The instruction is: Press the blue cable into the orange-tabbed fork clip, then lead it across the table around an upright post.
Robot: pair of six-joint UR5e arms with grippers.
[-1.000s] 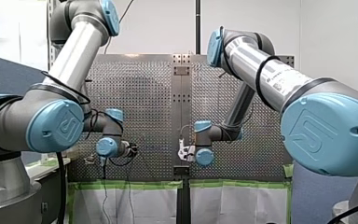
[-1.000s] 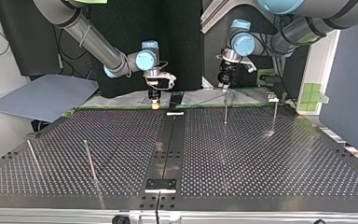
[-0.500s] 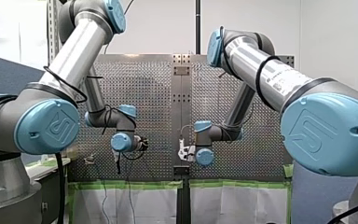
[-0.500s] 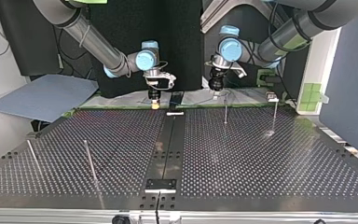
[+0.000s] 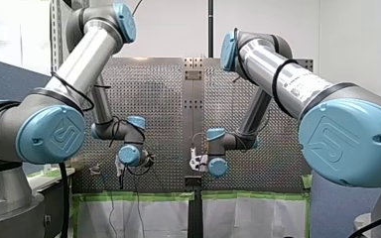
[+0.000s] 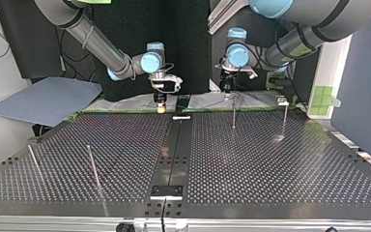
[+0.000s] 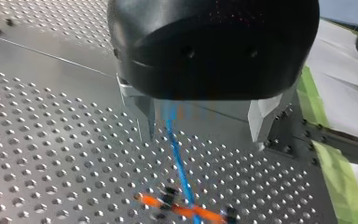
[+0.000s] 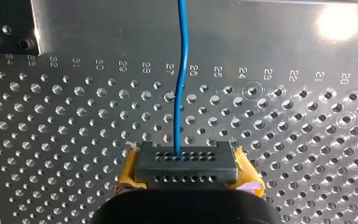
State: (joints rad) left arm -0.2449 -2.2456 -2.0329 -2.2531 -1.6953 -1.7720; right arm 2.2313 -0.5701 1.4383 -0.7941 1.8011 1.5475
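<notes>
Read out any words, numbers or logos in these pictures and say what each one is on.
"32 31 30 29 28 27 26 25 24 23 22 21 20 19": row marked on the table, right wrist view.
Numbers beyond the left end: blurred, hard to read.
Embossed logo on the arms' blue joint caps: no readable letters.

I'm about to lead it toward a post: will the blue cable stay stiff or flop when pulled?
Probably floppy: the blue cable curves gently ahead of my right gripper, which is shut on it. Likely light, being so thin. It might slide across the orange-tabbed clip it crosses, as its jacket looks smooth.
</notes>
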